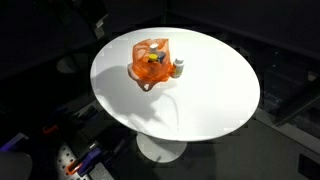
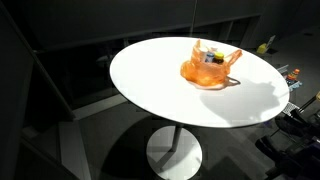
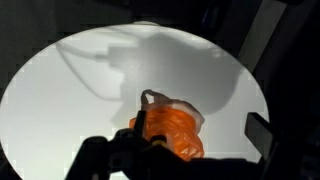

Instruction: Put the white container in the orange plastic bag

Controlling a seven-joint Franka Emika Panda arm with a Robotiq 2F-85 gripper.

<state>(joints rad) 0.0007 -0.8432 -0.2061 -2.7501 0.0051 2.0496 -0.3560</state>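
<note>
Just beside the single orange plastic bag (image 1: pixel 150 62), one white container (image 1: pixel 178 67) sits outside it on the one round white counter (image 1: pixel 210 105), as an exterior view shows. The crumpled bag's mouth faces upward, with dark and yellow contents showing. In the wrist view, the robot's lone hand (image 3: pixel 178 150) hovers over the bag, fingers spread, gripping nothing.

In the wrist view the gripper (image 3: pixel 180 148) is a dark, blurred silhouette cut off by the bottom edge, and it hides the lower part of the orange plastic bag (image 3: pixel 178 126). In an exterior view the white container (image 1: pixel 178 68) is a small capped bottle standing right beside the bag.
</note>
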